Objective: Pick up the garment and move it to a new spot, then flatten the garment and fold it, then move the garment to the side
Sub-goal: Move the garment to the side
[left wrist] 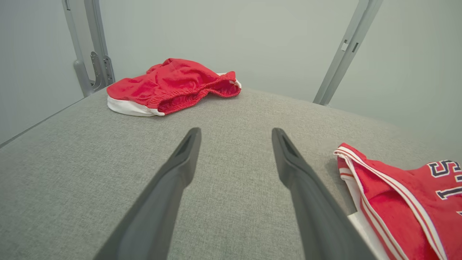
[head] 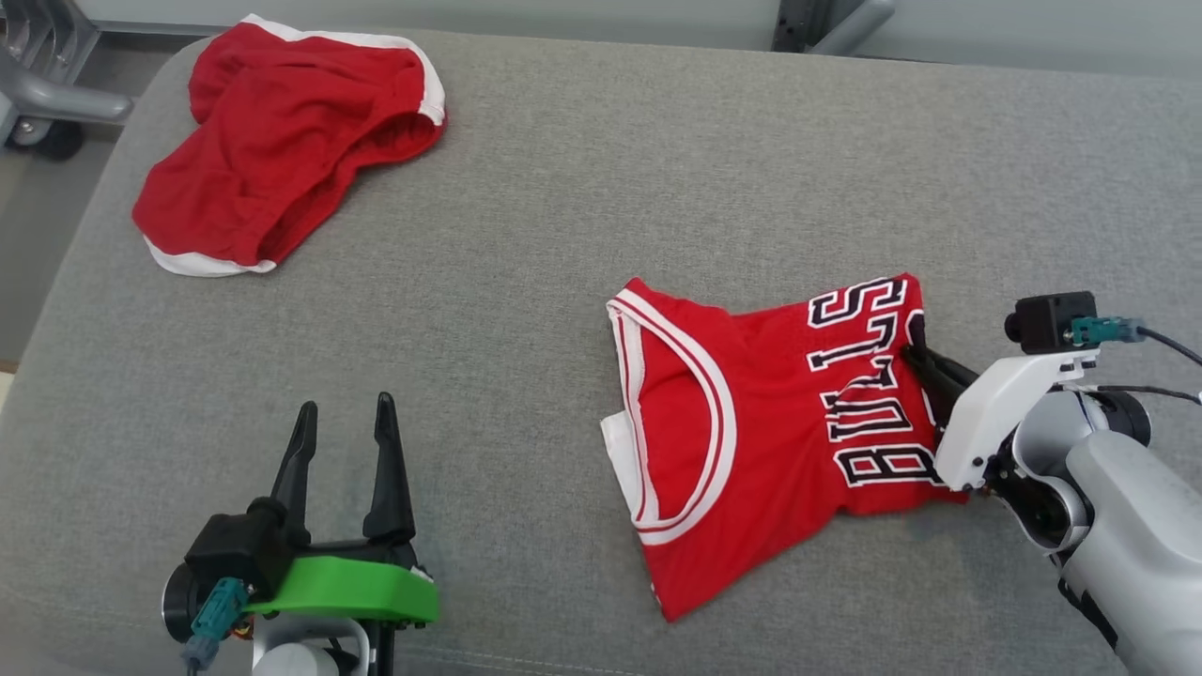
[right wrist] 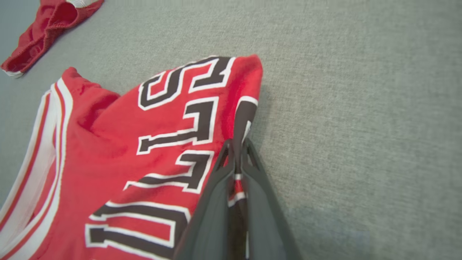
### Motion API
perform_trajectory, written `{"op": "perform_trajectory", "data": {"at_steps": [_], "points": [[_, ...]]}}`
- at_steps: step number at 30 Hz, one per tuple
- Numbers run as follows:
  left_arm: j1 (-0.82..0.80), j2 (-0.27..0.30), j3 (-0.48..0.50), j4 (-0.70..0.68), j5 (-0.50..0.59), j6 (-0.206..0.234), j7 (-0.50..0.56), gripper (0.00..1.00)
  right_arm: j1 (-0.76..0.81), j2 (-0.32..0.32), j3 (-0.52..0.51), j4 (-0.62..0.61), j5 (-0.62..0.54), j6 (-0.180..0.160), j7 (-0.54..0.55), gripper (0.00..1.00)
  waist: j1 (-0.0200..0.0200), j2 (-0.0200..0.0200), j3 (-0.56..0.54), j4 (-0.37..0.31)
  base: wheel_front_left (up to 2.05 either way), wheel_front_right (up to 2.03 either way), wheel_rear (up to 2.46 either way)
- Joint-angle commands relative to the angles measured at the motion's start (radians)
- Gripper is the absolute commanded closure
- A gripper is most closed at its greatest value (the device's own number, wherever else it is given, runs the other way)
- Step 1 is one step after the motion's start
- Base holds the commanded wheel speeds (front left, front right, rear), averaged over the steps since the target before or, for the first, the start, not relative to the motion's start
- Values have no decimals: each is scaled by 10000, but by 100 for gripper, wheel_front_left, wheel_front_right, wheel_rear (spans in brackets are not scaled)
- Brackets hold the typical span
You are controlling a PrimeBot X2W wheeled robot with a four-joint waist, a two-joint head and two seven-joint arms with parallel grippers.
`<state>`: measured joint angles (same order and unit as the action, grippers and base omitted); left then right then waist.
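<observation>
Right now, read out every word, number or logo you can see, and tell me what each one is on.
"BULLS": black, white-edged letters across the red basketball jersey.
Another black, white-edged mark at the jersey's folded edge, beside the right gripper: too little of it shows to read.
Red shorts: no lettering visible.

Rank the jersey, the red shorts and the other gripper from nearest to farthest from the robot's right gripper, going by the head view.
1. Jersey: pinched at its right edge by the right gripper.
2. Left gripper: lower left, open.
3. Red shorts: far upper left corner.
</observation>
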<state>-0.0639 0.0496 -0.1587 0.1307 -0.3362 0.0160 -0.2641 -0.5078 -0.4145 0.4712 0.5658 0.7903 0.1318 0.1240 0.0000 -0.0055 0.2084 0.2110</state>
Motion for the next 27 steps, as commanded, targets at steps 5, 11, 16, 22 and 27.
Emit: {"op": "perform_trajectory", "data": {"at_steps": [5,11,16,22,27], "points": [[-416,18,-83,-69,152,-86,1,0,-454,-378,-38,-73,-76,-21,-288,100,0,55,408,-966,0,0,0],[-910,18,-189,-15,435,-279,0,0,-1005,-804,-226,-115,-242,-20,-482,100,0,55,896,-2251,0,0,0],[-1385,79,-202,87,767,-471,0,0,-1464,-937,-402,-67,-323,-20,-687,100,0,55,1437,-3529,0,0,0],[-2027,424,-169,332,1126,-689,1,0,-2108,-661,-469,212,-400,-20,-1069,100,0,55,2065,-4901,0,0,0],[-2462,522,-360,551,1259,-784,0,0,-2531,-462,-324,609,-420,-20,-1314,100,0,55,2231,-5381,0,0,0]]}}
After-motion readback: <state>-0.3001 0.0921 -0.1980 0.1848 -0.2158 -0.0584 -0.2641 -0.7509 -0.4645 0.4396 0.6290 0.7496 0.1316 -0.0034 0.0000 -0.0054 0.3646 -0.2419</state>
